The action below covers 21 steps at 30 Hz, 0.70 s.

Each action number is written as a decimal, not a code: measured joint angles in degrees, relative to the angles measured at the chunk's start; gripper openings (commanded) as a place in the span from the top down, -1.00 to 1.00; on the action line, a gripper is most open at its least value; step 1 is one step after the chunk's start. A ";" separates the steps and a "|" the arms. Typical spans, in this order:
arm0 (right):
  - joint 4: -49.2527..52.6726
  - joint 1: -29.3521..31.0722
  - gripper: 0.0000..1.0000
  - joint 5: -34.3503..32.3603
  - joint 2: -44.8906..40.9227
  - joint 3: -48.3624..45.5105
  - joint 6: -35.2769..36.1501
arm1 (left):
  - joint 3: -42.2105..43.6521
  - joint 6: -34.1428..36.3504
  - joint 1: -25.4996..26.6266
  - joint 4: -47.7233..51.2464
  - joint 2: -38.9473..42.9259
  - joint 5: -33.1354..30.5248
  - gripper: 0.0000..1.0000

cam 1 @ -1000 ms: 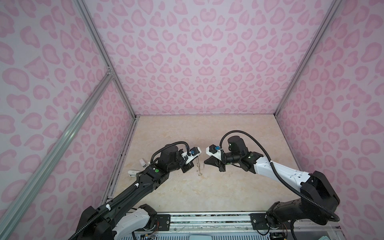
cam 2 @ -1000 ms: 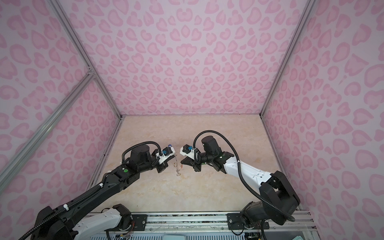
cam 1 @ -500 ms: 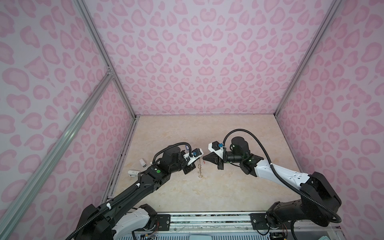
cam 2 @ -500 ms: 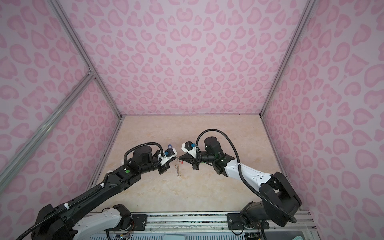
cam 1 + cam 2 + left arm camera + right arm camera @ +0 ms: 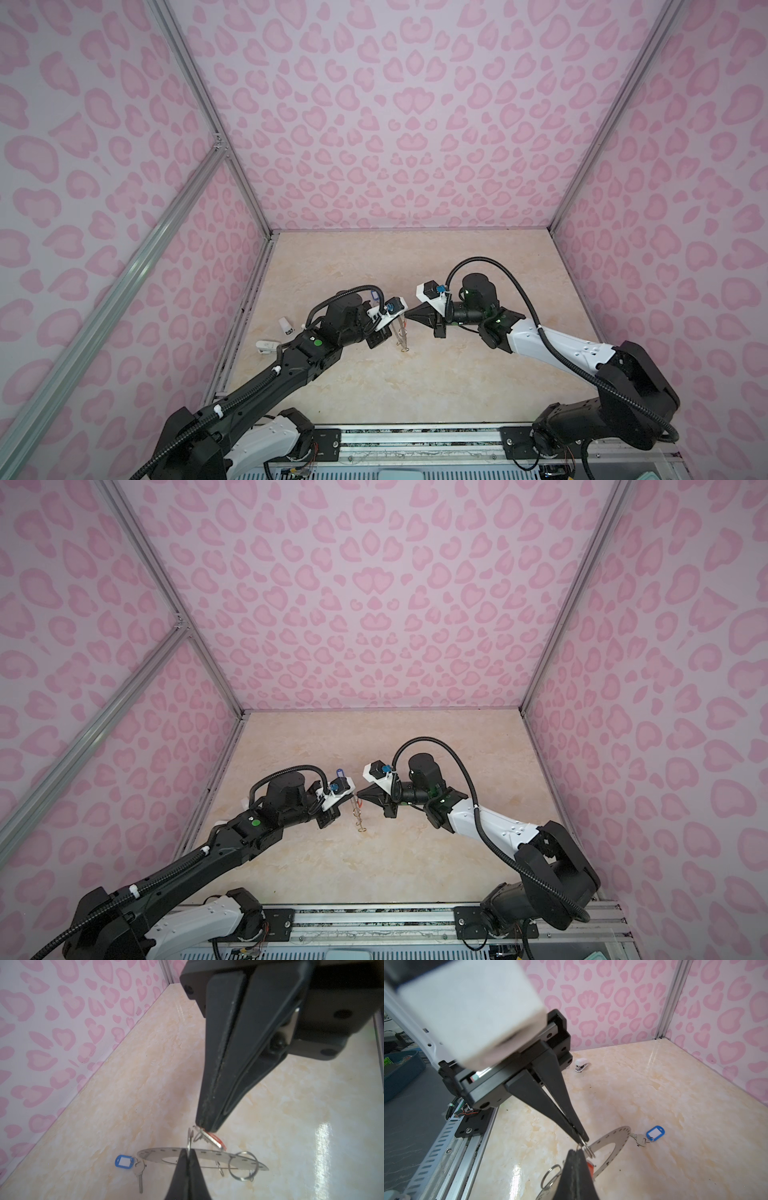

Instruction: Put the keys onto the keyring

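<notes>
Two grippers meet tip to tip over the table (image 5: 415,386), both pinched tight. The left gripper (image 5: 583,1140) nips a split ring (image 5: 188,1140) at the rim of the keyring (image 5: 160,1154). The right gripper (image 5: 205,1127) clamps the orange keys (image 5: 216,1140) right beside that ring. In both top views the keyring (image 5: 401,336) shows edge-on between the tips; whether it touches the table I cannot tell. The blue keys (image 5: 124,1161) lie flat on the table at 11 o'clock from the keyring, just beside it. A stapler (image 5: 286,326) sits at 9 o'clock from the left gripper, near the wall.
</notes>
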State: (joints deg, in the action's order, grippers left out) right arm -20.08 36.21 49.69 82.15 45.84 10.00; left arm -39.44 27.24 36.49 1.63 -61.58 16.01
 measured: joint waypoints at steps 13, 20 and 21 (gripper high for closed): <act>-3.19 -1.42 1.00 0.66 2.10 -0.02 -4.50 | 0.00 0.83 0.26 0.22 0.00 -1.46 0.94; -4.63 -1.40 1.00 1.53 2.10 0.00 -6.36 | -0.09 0.79 0.74 0.13 -0.48 -4.52 0.93; -4.96 -1.38 1.00 1.57 2.10 0.00 -6.54 | -0.13 0.74 0.76 0.11 -0.57 -4.94 0.93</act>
State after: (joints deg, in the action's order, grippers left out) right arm -25.04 34.83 51.27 84.25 45.84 3.46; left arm -39.57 27.99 37.26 1.74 -62.15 11.07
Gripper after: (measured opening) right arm 0.049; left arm 0.049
